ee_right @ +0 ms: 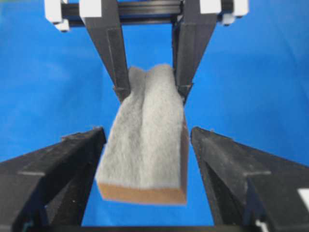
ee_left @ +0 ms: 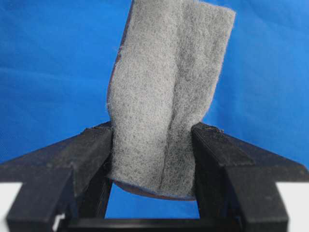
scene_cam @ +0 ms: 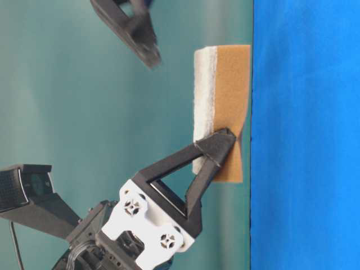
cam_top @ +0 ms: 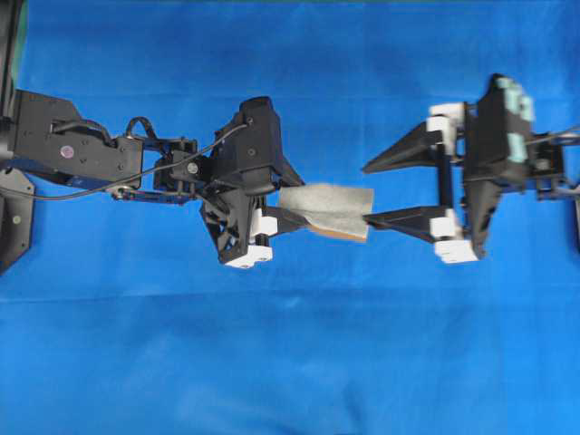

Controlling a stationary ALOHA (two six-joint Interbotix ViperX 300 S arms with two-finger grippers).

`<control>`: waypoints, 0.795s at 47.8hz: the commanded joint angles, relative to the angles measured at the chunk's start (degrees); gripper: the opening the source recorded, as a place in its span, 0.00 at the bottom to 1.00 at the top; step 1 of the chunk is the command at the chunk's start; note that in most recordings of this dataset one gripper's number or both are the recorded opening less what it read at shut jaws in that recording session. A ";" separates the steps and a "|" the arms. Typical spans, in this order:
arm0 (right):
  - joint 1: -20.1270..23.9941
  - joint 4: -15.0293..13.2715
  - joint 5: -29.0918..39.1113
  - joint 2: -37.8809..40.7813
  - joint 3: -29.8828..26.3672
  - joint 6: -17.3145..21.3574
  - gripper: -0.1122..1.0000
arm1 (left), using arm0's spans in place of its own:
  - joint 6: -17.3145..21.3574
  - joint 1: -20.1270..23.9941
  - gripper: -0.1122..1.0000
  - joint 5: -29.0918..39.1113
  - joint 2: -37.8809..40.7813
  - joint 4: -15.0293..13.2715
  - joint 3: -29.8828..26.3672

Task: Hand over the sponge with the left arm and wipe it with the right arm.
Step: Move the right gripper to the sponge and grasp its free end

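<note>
The sponge (cam_top: 326,208), grey-white on top with an orange-tan bottom layer, hangs above the blue cloth. My left gripper (cam_top: 290,205), with no teal, is shut on its near end. The fingers squeeze it so it creases in the left wrist view (ee_left: 169,87). My right gripper (cam_top: 366,193), with teal wrist blocks, is open. Its two fingers stand either side of the sponge's free end (ee_right: 145,154) with a gap on each side, though the overhead view shows its lower fingertip close against the sponge's corner. The table-level view shows the sponge (scene_cam: 225,95) edge-on, pinched by a left finger (scene_cam: 211,149).
The blue cloth (cam_top: 290,362) covers the whole table under both arms. The left arm's base and cable (cam_top: 63,149) are at the far left edge. The right arm's wrist (cam_top: 507,136) is at the far right.
</note>
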 commanded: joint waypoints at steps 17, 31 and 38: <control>0.35 0.35 5.19 7.29 -6.68 0.44 0.75 | 0.00 0.09 0.46 -0.09 -1.05 -0.09 -0.88; 0.09 0.97 7.12 12.22 -8.61 0.44 0.75 | 0.26 0.26 0.42 -0.18 -1.05 -0.09 -0.88; 0.09 1.23 8.79 13.97 -9.76 0.44 0.75 | 0.26 0.44 0.41 -0.18 -1.05 0.00 -0.88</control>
